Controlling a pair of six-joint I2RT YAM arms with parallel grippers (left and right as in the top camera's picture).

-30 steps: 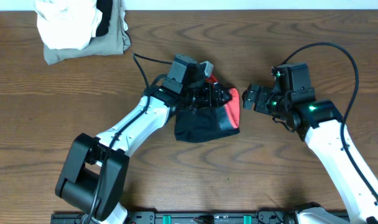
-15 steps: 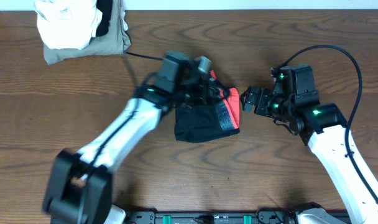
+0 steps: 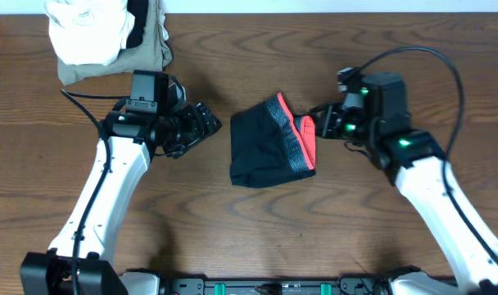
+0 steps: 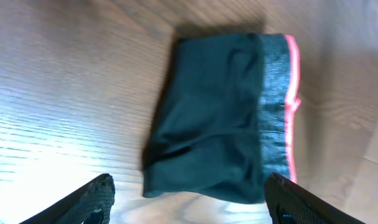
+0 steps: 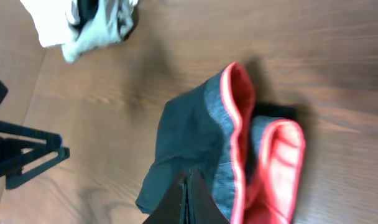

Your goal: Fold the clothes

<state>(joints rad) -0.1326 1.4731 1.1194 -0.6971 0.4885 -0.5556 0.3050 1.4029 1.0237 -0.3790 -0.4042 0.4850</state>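
The clothes (image 3: 264, 152) lie folded into a small black bundle mid-table, with the grey waistband and its red-orange edge (image 3: 306, 139) on the right side. My left gripper (image 3: 208, 127) stands open to the left of the bundle, clear of it. From the left wrist, the clothes (image 4: 214, 118) lie just beyond the open gripper (image 4: 189, 208), with nothing between the fingertips (image 4: 92, 198). My right gripper (image 3: 316, 121) is shut beside the red-edged waistband. Through the right wrist camera the shut gripper (image 5: 188, 202) sits over the clothes (image 5: 183, 134), and no cloth shows between its fingers.
A pile made of a white cloth (image 3: 85, 29) and a khaki-olive garment (image 3: 142, 61) sits at the back left corner, and it also shows as the same pile (image 5: 89, 22) from the right wrist. Black cables loop over both arms.
The left gripper has drawn away leftward from the clothes, which now lie free. The right gripper has gone from open to shut and shifted slightly up.
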